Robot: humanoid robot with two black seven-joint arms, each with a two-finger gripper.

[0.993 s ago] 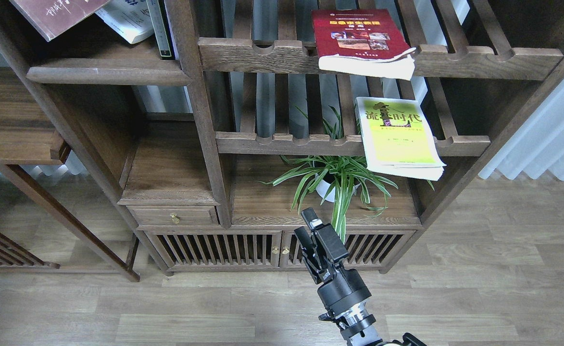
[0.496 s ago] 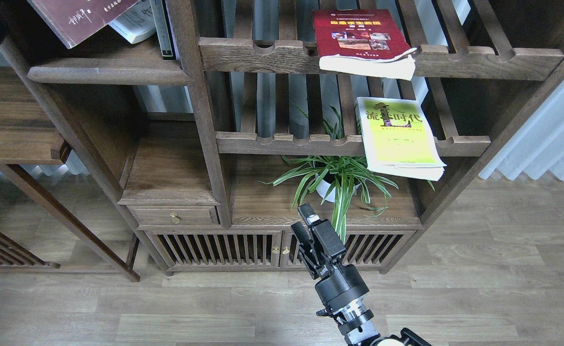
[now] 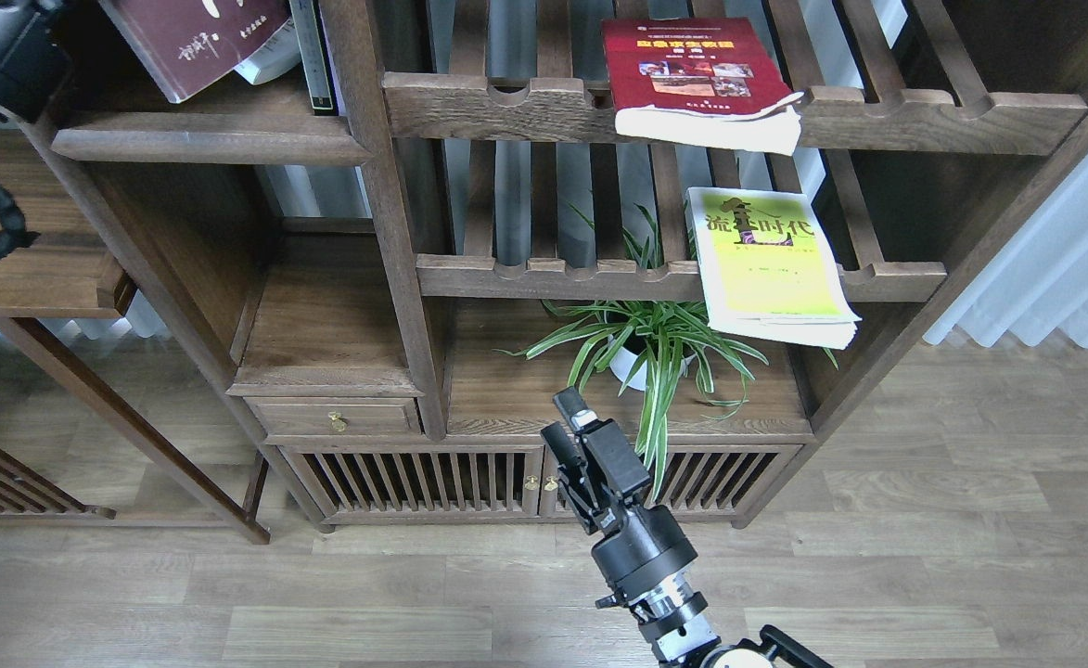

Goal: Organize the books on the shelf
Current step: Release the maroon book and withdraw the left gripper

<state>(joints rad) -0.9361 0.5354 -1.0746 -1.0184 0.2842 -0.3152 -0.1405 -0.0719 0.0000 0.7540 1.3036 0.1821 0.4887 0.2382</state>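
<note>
Maroon paperback (image 3: 198, 37) tilted, rounded wooden shelf (image 3: 210, 139)

Plant (image 3: 652, 345) crowds bay; drawer top (image 3: 326, 325) bare.

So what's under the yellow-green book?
The yellow-green book lies on a slatted rack, its front overhanging. Below, a spider plant in a white pot; the book covers some leaves.
</note>
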